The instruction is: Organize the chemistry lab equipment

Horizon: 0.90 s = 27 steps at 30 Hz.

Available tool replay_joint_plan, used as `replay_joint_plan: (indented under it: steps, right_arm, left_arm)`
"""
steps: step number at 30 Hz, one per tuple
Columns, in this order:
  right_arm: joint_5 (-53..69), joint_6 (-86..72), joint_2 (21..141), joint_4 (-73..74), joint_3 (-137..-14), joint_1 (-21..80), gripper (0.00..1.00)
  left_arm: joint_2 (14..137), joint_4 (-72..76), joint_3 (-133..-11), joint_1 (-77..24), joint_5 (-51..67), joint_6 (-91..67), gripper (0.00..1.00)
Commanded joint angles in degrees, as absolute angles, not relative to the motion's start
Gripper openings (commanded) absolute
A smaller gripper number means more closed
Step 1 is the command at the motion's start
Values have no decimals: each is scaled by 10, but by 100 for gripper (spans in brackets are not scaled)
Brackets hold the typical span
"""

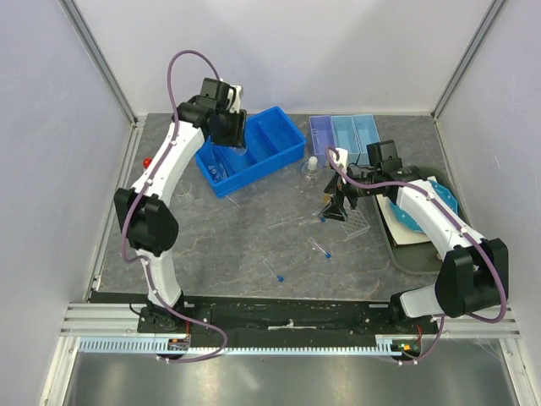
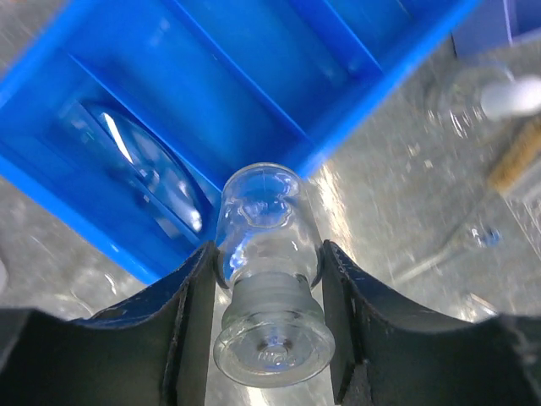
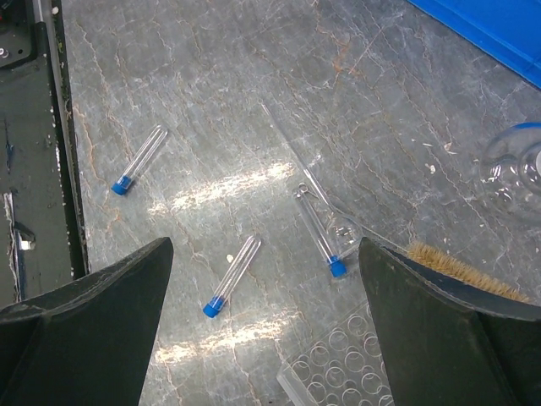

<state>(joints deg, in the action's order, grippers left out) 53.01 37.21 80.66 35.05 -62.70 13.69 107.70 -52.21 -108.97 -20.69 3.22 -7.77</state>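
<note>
A grey marbled desk [image 1: 237, 245] carries a bright blue divided bin [image 1: 272, 145] toward its far side; near it on the right lies a shallow pale-blue tray [image 1: 345, 134]; at the right edge a teal plate [image 1: 444, 199] sits over a dark tray [image 1: 414, 260].

Tube rack [image 3: 338, 365] partly off-frame (bottom edge)

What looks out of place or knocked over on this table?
Three blue-capped clear test tubes lie flat and scattered at different angles on the grey marbled table, outside the clear plastic tube rack, whose visible holes are empty. Nothing looks spilled or broken.
</note>
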Motion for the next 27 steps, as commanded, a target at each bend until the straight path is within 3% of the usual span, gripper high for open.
replay_joint_plan:
  steps: [1,6,17,22,27]
  right_arm:
    - [563,396,813,356,-635,135,98]
    - [563,401,814,359,-634,134,98]
    - [564,409,817,366,-635,135,98]
    - [564,410,822,367,-636,134,98]
    - [560,412,822,367,-636,134,98]
  left_arm:
    - [1165,-556,-1206,-175,57,-27,15]
    - [1268,-572,-1316,-152,51,-19,15]
    - [1359,-511,-1323,-150,17,-10,21]
    - [1382,-505,-1324,-150,11,-5,47]
    - [1383,-506,-1321,-150,2,-7,66]
